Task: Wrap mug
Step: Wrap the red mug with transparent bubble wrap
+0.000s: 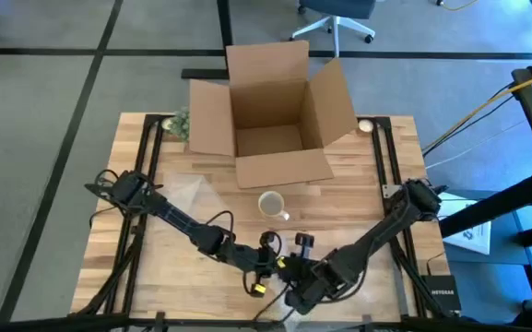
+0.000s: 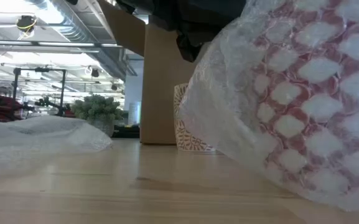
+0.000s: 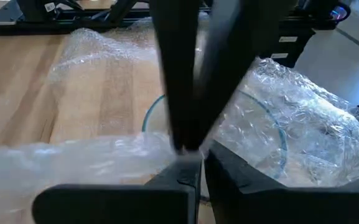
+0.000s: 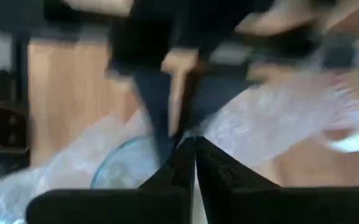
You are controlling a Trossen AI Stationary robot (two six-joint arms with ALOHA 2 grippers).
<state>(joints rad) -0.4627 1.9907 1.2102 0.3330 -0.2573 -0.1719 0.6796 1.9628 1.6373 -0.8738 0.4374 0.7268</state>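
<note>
Box (image 1: 279, 111) walls off mug's (image 1: 271, 204) far side

Looks like an open-plan lab or industrial workspace; wooden tabletop (image 1: 358, 194) sits on a black metal frame over a smooth grey floor; office chair base (image 1: 337, 28) behind; exposed ceiling ducting (image 2: 73, 25) and strip lights in low view; yellow cables (image 1: 473, 111) trail across the floor; router-like box (image 1: 443, 295) at the corner.

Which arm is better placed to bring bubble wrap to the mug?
Left, probably. The left claw lines up with the mug, pinching bubble wrap; the right claw sits off to one side.
</note>
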